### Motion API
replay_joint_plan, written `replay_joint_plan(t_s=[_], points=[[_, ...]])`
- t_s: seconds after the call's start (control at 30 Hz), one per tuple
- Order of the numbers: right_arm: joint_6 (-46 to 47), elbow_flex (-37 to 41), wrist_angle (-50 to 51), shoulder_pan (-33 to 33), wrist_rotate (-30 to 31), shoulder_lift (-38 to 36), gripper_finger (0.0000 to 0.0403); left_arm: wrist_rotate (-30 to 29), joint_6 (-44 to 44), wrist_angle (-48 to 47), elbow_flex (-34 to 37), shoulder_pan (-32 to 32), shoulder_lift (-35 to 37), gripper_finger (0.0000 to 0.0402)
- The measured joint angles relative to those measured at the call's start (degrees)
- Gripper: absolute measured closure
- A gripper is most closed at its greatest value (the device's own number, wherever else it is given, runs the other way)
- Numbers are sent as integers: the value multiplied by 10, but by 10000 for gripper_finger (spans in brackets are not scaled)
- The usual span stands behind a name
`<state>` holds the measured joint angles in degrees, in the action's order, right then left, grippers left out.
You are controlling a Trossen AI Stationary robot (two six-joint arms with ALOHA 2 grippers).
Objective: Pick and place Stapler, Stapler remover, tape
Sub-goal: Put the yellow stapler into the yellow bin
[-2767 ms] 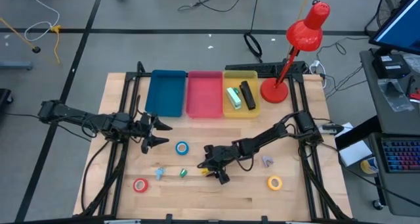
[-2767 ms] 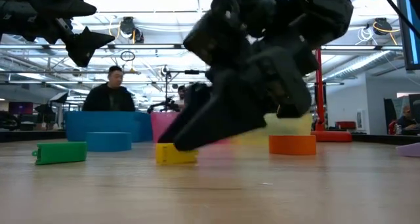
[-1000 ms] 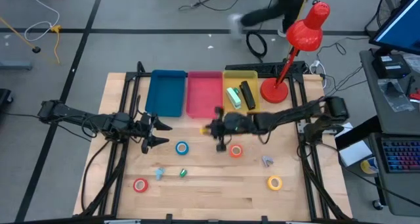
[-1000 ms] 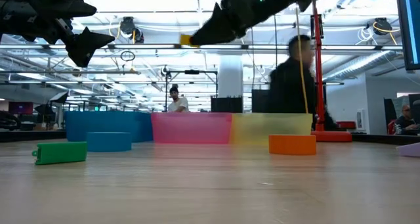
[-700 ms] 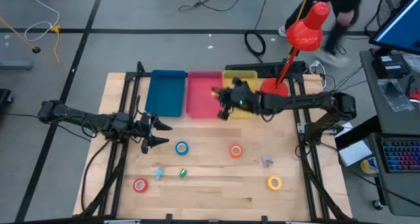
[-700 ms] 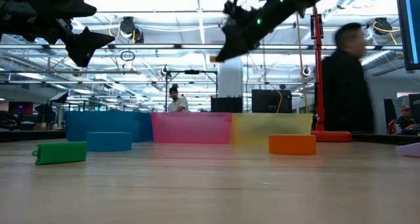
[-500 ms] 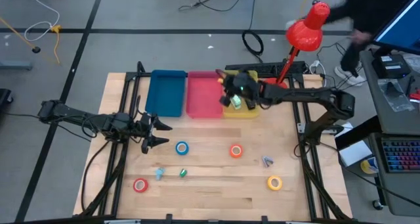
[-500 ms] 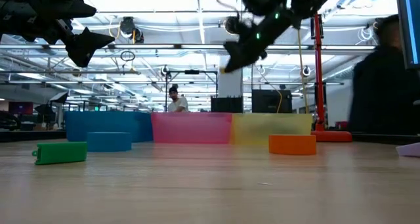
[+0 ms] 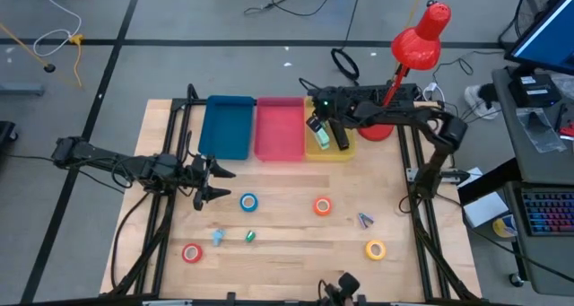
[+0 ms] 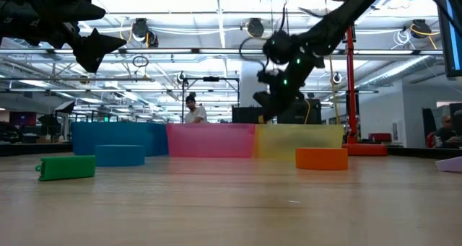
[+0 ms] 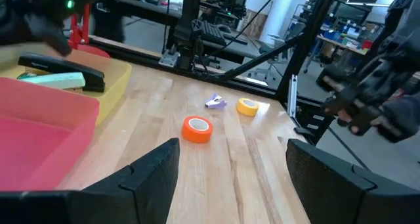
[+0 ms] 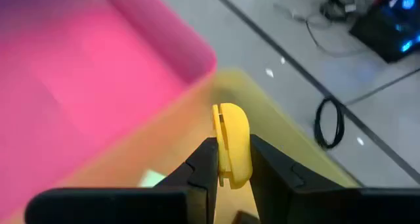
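My right gripper [image 9: 314, 123] hangs over the yellow tray [image 9: 330, 151], shut on a small yellow oblong piece [image 12: 231, 144]. In that tray lie a green stapler [image 9: 319, 134] and a black stapler [image 9: 338, 131]. Flat on the table lie the blue [image 9: 248, 201], orange [image 9: 322, 206], red [image 9: 192, 252] and yellow [image 9: 375, 249] tape rolls. Also on the table is a small purple piece [image 9: 364, 220] that looks like the stapler remover. My left gripper [image 9: 220, 182] hovers open above the table's left part, holding nothing. My right gripper pinches the small yellow piece by its two flat sides [image 12: 230, 159] between its two fingers. The piece's rounded end [image 12: 231, 115] sticks out past the fingertips. It is lifted clear, above the yellow tray near its border with the pink tray [image 12: 98, 86].
A blue tray [image 9: 226, 126] and the pink tray [image 9: 279, 128] stand beside the yellow one along the far edge. A red desk lamp [image 9: 399, 77] stands at the far right. A small green bit [image 9: 250, 237] and a pale blue bit [image 9: 218, 237] lie near the red roll.
My right gripper has closed on the yellow piece and carried it from above the table's middle toward the far edge, to a place over the yellow tray. A person has walked past behind the table, from left to right.
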<state>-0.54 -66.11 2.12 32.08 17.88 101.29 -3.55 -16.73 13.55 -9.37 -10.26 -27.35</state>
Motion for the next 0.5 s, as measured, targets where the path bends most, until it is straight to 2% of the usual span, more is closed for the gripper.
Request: replay_joint_plan(t_s=[0.23, 0.5], points=[[30, 1, 13, 17, -2, 46, 340, 0, -1, 0, 0, 0, 0, 128], [31, 0, 27, 20, -2, 55, 339, 0, -1, 0, 0, 0, 0, 128]])
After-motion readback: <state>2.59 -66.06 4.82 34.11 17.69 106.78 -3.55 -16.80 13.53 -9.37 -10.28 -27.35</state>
